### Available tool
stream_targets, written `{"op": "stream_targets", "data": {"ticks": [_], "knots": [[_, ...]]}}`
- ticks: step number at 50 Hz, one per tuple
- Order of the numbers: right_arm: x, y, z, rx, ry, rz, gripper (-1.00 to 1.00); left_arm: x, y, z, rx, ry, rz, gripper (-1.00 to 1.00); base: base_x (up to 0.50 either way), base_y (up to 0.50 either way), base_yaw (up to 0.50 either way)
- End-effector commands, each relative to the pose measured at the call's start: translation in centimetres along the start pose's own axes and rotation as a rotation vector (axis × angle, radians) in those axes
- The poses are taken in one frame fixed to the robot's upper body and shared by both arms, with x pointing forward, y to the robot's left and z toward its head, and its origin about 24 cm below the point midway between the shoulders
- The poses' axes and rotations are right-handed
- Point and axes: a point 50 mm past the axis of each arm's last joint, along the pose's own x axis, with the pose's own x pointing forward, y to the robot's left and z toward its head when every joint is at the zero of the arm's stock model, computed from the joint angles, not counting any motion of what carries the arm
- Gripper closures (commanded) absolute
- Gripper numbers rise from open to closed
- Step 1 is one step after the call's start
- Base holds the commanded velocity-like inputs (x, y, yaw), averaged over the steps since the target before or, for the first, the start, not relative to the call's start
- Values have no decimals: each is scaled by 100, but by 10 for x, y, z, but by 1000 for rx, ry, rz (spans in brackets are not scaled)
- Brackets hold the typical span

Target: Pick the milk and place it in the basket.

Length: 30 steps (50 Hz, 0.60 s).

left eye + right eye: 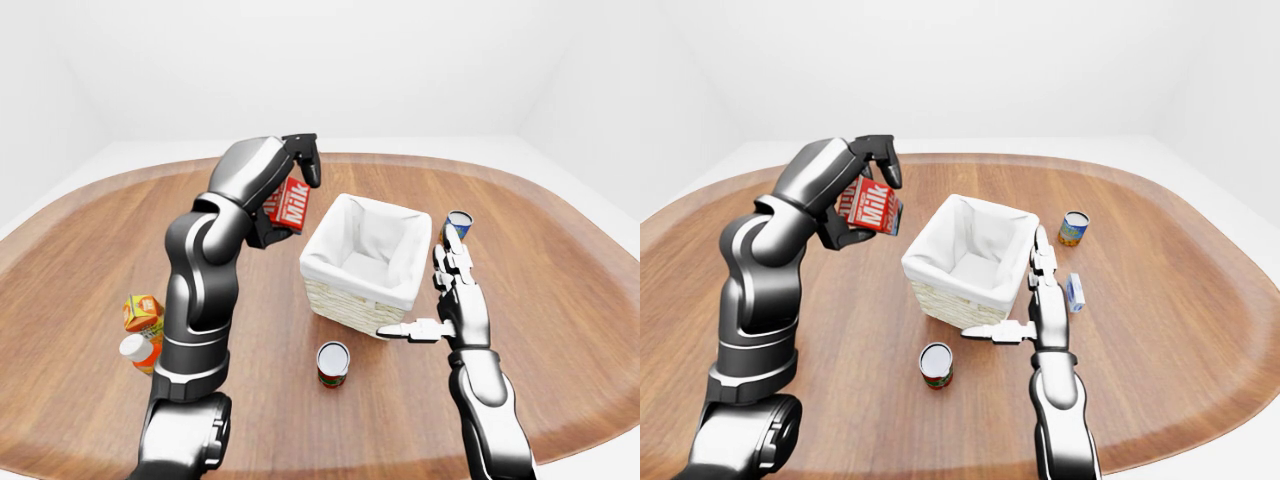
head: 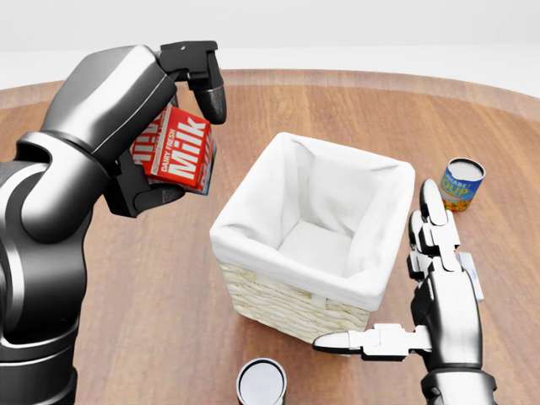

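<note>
Left hand (image 2: pixel 164 126): closed round the milk carton (image 2: pixel 179 152), one finger over the upper edge, another beneath. Carton held clear of the table (image 1: pixel 1160 330), tilted, red face with white "Milk" lettering turned toward the camera. Position in the head view: up and to the left of the basket (image 2: pixel 278 295), near its left rim but not over the opening and not touching it.

Basket: square, woven, pale straw, fitted with a white cloth liner (image 2: pixel 337 211) folded over the rim. Standing upright near the centre of the wooden table. Nothing visible inside.

Right hand (image 2: pixel 439 278): open, holding nothing. Fingers extended upward, thumb (image 2: pixel 354 342) stretched sideways toward the lower right corner of the basket. Hand just beside the basket's right wall; contact not determinable.

Other items on the table:
- Can with red label (image 1: pixel 937 365), upright, below the basket in the right-eye view, apart from it.
- Can with blue and yellow label (image 1: pixel 1073 228), upright, to the upper right of the basket.
- Small blue and white box (image 1: pixel 1075 292), right of the right hand in the right-eye view.
- Orange carton (image 1: pixel 142 312) and an orange bottle with white cap (image 1: pixel 140 352), close together at the left in the left-eye view, partly behind the left arm.
</note>
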Motion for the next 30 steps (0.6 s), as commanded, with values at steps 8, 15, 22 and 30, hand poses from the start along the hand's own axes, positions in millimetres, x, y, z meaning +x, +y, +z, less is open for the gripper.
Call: {"op": "stream_targets", "data": {"ticks": [8, 15, 22, 30], "knots": [[0, 0, -1, 1, 1, 0, -100, 5, 10, 37, -20, -133, 61, 100, 0, 0, 0], [0, 0, 0, 2, 1, 1, -100, 7, 10, 56, -26, -188, 58, 100, 0, 0, 0], [0, 0, 1, 4, -1, 1, -100, 11, -5, 72, -53, -218, 28, 100, 0, 0, 0], [0, -1, 1, 6, -2, -1, -100, 27, -21, 78, -110, -214, 7, 100, 0, 0, 0]]}}
